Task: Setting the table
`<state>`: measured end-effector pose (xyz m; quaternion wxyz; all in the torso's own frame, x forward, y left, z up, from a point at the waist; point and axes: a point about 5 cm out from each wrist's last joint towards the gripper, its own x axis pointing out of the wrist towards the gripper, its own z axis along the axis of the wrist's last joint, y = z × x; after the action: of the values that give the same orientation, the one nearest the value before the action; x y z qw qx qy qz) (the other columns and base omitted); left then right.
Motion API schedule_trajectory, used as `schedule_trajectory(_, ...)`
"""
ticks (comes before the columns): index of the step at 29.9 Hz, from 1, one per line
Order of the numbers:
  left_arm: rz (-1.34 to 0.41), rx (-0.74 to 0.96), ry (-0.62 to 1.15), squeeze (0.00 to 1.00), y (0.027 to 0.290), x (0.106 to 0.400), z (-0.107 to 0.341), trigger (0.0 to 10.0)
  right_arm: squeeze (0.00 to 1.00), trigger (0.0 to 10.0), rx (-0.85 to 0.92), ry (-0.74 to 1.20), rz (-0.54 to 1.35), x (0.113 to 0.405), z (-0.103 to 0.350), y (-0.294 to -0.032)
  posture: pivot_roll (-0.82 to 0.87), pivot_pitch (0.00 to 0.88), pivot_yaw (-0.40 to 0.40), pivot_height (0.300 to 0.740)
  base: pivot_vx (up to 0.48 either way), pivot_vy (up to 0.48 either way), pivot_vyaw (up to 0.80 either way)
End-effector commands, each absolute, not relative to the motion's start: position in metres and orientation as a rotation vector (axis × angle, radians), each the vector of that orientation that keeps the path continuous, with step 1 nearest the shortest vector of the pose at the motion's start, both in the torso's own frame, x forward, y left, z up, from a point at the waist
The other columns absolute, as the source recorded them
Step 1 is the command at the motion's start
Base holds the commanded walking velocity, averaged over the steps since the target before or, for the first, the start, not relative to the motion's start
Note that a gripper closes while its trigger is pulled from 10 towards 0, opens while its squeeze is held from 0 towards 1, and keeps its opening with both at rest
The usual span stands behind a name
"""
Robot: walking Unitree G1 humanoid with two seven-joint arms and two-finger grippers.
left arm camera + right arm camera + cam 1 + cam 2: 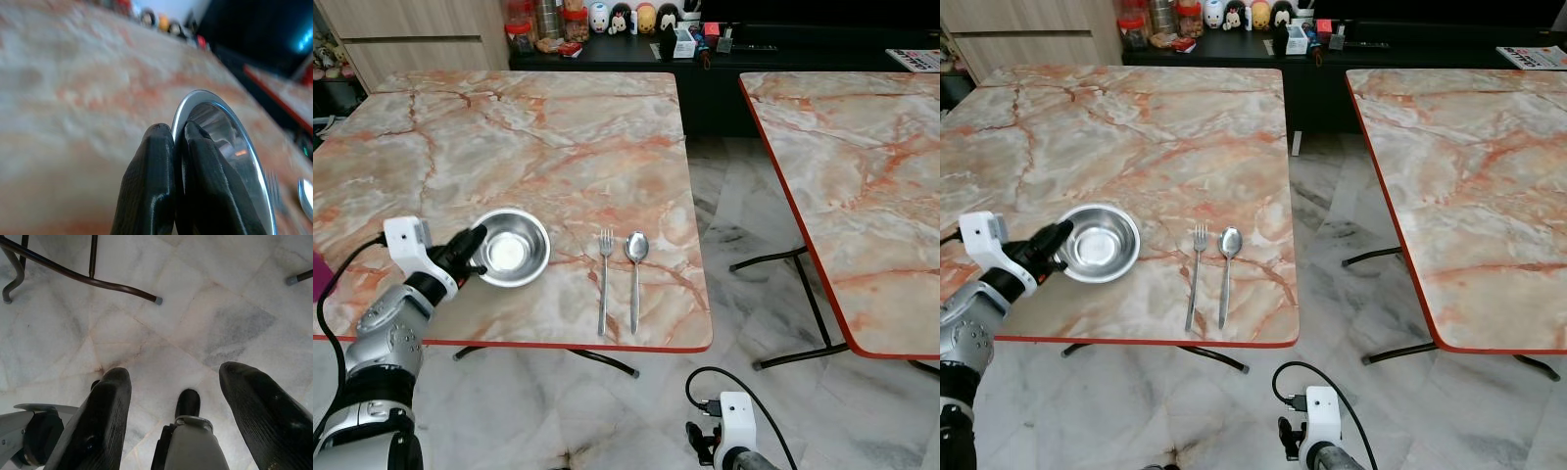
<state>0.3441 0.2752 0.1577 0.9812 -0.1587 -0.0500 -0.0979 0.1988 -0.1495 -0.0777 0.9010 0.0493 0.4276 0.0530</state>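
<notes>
The shallow round stainless-steel bowl (511,248) is pinched by its near rim between the closed fingers of the left gripper (474,241) and is held just above the marble-patterned, red-edged table (529,147). A thin rim hold could slip or tip the bowl if released carelessly. Just beyond the jaws, the steel fork (604,277) and steel spoon (635,269) could be knocked. The right gripper (171,406) hangs spread open over the floor.

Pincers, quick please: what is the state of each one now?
Left pincer: closed on the rim of the steel bowl, held just above the table.
Right pincer: open, empty, hanging over the floor.
</notes>
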Motion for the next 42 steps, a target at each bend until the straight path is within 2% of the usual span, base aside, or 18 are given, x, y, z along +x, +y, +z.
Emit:
schedule_trajectory(1, -0.157, -0.311, -0.209, 0.00, 0.280, 0.348, 0.183, 10.0, 0.00, 10.0, 0.105, 0.902, 0.111, 0.195, -0.080, -0.149, 0.10, 0.074, 0.002, 0.740, 0.000, 0.000, 0.00)
schedule_trajectory(5, -0.149, -0.316, -0.225, 0.00, 0.281, 0.348, 0.187, 10.0, 0.00, 10.0, 0.105, 0.902, 0.111, 0.195, -0.080, -0.149, 0.10, 0.074, 0.002, 0.740, 0.000, 0.000, 0.00)
schedule_trajectory(8, 0.047, -0.166, -0.380, 0.00, 0.300, 0.349, 0.227, 10.0, 0.00, 10.0, 0.099, 0.897, 0.103, 0.196, -0.079, -0.150, 0.10, 0.076, -0.001, 0.740, 0.000, 0.000, 0.00)
schedule_trajectory(9, 0.164, -0.157, -0.450, 0.00, 0.313, 0.346, 0.244, 10.0, 0.00, 10.0, 0.098, 0.896, 0.103, 0.197, -0.079, -0.150, 0.11, 0.081, -0.002, 0.740, 0.000, 0.000, 0.00)
schedule_trajectory(11, 0.237, -0.156, -0.477, 0.00, 0.324, 0.342, 0.251, 10.0, 0.00, 10.0, 0.099, 0.895, 0.103, 0.197, -0.079, -0.149, 0.10, 0.082, 0.000, 0.740, 0.000, 0.000, 0.00)
schedule_trajectory(14, 0.346, -0.001, -0.488, 0.00, 0.341, 0.331, 0.264, 10.0, 0.00, 10.0, 0.101, 0.895, 0.103, 0.196, -0.079, -0.149, 0.11, 0.086, 0.002, 0.740, 0.000, 0.000, 0.00)
schedule_trajectory(16, 0.431, 0.056, -0.525, 0.00, 0.357, 0.319, 0.275, 10.0, 0.00, 10.0, 0.104, 0.895, 0.104, 0.196, -0.079, -0.149, 0.11, 0.091, 0.003, 0.740, 0.000, 0.000, 0.00)
schedule_trajectory(17, 0.431, 0.056, -0.525, 0.00, 0.357, 0.319, 0.275, 10.0, 0.00, 10.0, 0.104, 0.895, 0.104, 0.196, -0.079, -0.149, 0.11, 0.091, 0.003, 0.740, 0.000, 0.000, 0.00)
schedule_trajectory(20, 0.596, 0.152, -0.561, 0.00, 0.382, 0.299, 0.286, 10.0, 0.00, 10.0, 0.106, 0.899, 0.103, 0.194, -0.080, -0.148, 0.12, 0.095, 0.006, 0.740, 0.000, 0.000, 0.00)
schedule_trajectory(21, 0.708, 0.229, -0.541, 0.00, 0.400, 0.286, 0.289, 10.0, 0.00, 10.0, 0.107, 0.899, 0.103, 0.194, -0.080, -0.147, 0.12, 0.098, 0.008, 0.740, 0.000, 0.000, 0.00)
schedule_trajectory(24, 0.805, 0.350, -0.491, 0.00, 0.416, 0.274, 0.290, 10.0, 0.00, 10.0, 0.108, 0.899, 0.103, 0.194, -0.080, -0.147, 0.12, 0.102, 0.012, 0.740, 0.000, 0.000, 0.00)
schedule_trajectory(28, 0.997, 0.382, -0.427, 0.00, 0.447, 0.245, 0.283, 10.0, 0.00, 10.0, 0.112, 0.899, 0.100, 0.193, -0.081, -0.147, 0.13, 0.111, 0.017, 0.740, 0.000, 0.000, 0.00)
schedule_trajectory(29, 1.114, 0.452, -0.350, 0.00, 0.462, 0.229, 0.273, 10.0, 0.00, 10.0, 0.112, 0.903, 0.101, 0.192, -0.081, -0.146, 0.13, 0.114, 0.020, 0.740, 0.000, 0.000, 0.00)
schedule_trajectory(31, 1.156, 0.469, -0.323, 0.00, 0.467, 0.223, 0.269, 10.0, 0.00, 10.0, 0.112, 0.904, 0.102, 0.191, -0.082, -0.146, 0.13, 0.113, 0.020, 0.740, 0.000, 0.000, 0.00)
schedule_trajectory(32, 1.250, 0.559, -0.218, 0.00, 0.477, 0.208, 0.252, 10.0, 0.00, 10.0, 0.116, 0.906, 0.100, 0.191, -0.082, -0.145, 0.12, 0.114, 0.025, 0.740, 0.000, 0.000, 0.00)
schedule_trajectory(33, 1.250, 0.559, -0.218, 0.00, 0.477, 0.208, 0.252, 10.0, 0.00, 10.0, 0.116, 0.906, 0.100, 0.191, -0.082, -0.145, 0.12, 0.114, 0.025, 0.740, 0.000, 0.000, 0.00)
schedule_trajectory(37, 1.324, 0.733, -0.045, 0.00, 0.484, 0.192, 0.222, 10.0, 0.00, 10.0, 0.120, 0.906, 0.098, 0.190, -0.082, -0.144, 0.12, 0.115, 0.027, 0.740, 0.000, 0.000, 0.00)
schedule_trajectory(42, 1.395, 0.846, 0.260, 0.00, 0.484, 0.171, 0.164, 10.0, 0.00, 10.0, 0.122, 0.905, 0.087, 0.190, -0.082, -0.146, 0.12, 0.117, 0.027, 0.740, 0.000, 0.000, 0.00)
